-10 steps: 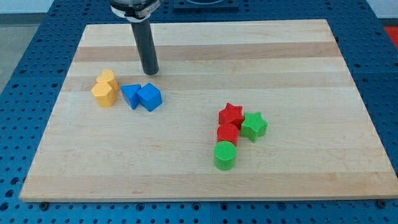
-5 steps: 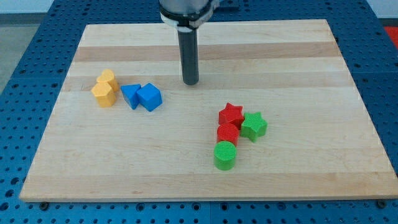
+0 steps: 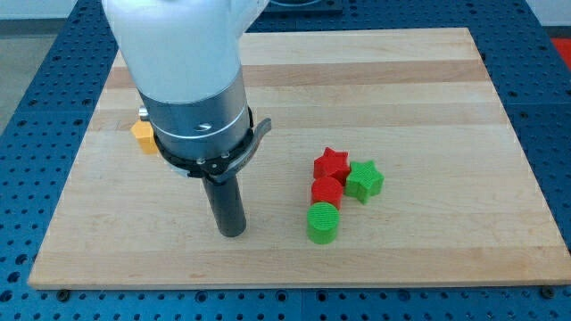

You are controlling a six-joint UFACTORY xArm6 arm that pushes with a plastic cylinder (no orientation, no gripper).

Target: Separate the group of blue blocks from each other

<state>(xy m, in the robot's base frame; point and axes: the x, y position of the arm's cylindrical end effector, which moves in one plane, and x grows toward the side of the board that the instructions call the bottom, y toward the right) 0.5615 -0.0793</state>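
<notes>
Resting on the light wooden board (image 3: pixel 428 241), my tip (image 3: pixel 232 232) is a bare dark rod end holding nothing, just left of the green cylinder block (image 3: pixel 323 223) with its neighbouring red star block (image 3: pixel 331 164), red block (image 3: pixel 326 191) and green star block (image 3: pixel 364 180). Blue blocks: hidden behind my arm body, beside the partly visible orange block (image 3: pixel 143 135). Separation: cannot be confirmed; I judge it pending.

Single high oblique view over board (image 3: pixel 428 259)

my tip (image 3: pixel 232 232) has swung down-left; the arm now hides both blue blocks.
</notes>
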